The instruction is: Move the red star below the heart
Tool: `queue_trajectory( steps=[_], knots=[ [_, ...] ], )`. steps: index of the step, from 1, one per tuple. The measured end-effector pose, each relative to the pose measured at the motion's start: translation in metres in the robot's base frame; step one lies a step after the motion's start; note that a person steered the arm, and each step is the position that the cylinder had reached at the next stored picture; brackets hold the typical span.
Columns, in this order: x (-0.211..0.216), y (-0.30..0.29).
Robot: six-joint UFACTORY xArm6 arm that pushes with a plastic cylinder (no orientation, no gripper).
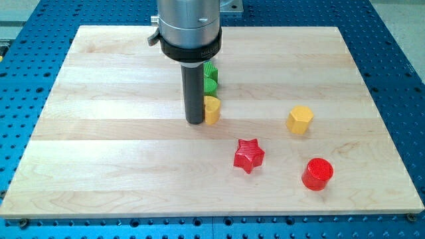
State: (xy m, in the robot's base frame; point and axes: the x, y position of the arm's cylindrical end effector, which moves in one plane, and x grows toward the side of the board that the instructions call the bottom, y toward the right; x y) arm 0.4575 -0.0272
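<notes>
One red star (249,155) sits below and right of my tip (195,122), well apart. The tip, a bare rod with no jaws, touches the yellow heart (212,110). I'd circle right, then nudge the star left.

A single camera stands before the wooden board (99,153), raised and tilted down toward its far edge, near enough that the arm's rod and tip (194,122) sit upper-centre.
</notes>
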Motion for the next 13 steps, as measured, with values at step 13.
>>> queue_trajectory(
  steps=[13],
  knots=[
    [0.073,0.003]
  ],
)
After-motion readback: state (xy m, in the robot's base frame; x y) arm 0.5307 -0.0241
